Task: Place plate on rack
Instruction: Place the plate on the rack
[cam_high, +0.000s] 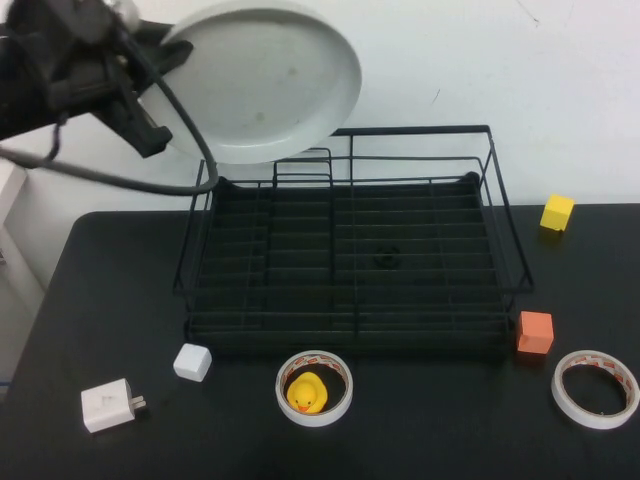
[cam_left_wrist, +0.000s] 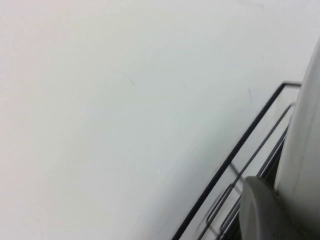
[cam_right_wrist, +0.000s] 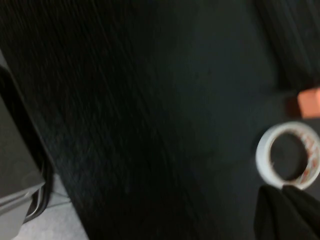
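Black table (cam_high: 90, 300) fills the lower part of the high view. Sitting on it: the black wire rack (cam_high: 350, 255) in the middle, a yellow cube (cam_high: 557, 212) at right, an orange cube (cam_high: 535, 332) by the rack's lower right corner, a tape roll (cam_high: 595, 388) bottom right, another tape ring (cam_high: 315, 387) around a yellow duck (cam_high: 307, 393) bottom center, plus a white cube (cam_high: 192, 362) and white plug adapter (cam_high: 108, 404) bottom left.

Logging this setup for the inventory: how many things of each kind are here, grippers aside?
Plate, held over the rack by the left gripper: 1
Rack: 1
Tape rolls: 2
Cubes: 3
Duck: 1
Plug: 1
Total: 9
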